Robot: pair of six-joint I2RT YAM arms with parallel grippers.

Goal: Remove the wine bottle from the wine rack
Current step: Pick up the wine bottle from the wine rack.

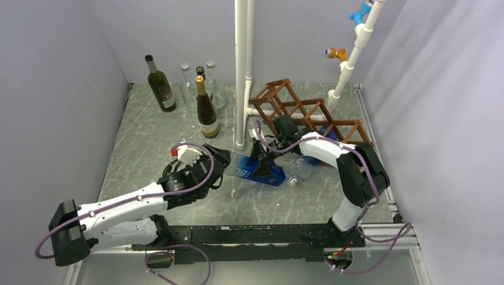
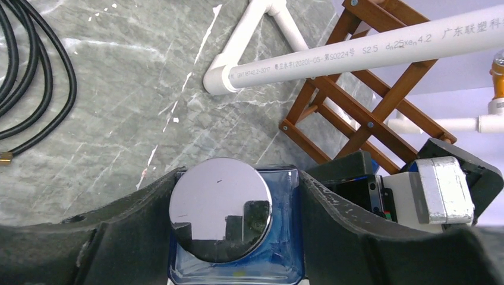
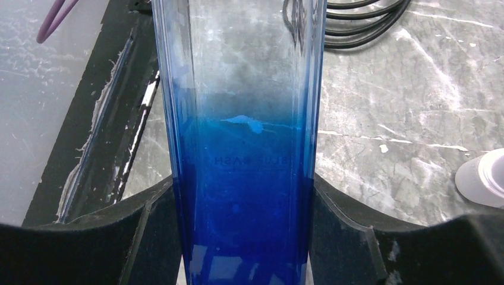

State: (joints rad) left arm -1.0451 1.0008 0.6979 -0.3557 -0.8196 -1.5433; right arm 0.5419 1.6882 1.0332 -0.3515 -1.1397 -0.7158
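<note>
The wine bottle [image 1: 241, 168] is a square blue glass bottle with a round mirror-like cap [image 2: 220, 208]. It lies on its side low over the table, in front of the brown wooden wine rack [image 1: 309, 114]. My left gripper [image 1: 221, 165] sits at the cap end, and its black fingers [image 2: 136, 237] press both sides of the bottle's shoulder. My right gripper [image 1: 261, 160] is shut on the blue body [image 3: 243, 178] further along. In the left wrist view the wine rack [image 2: 356, 101] stands beyond the cap.
Several upright bottles [image 1: 184, 89] stand at the back left. A white pipe post [image 1: 241, 71] rises beside the rack, with a pipe [image 2: 356, 56] crossing it. Another blue and clear bottle with a white cap [image 3: 484, 178] lies near the held one. Black cables [image 2: 35, 77] lie on the table.
</note>
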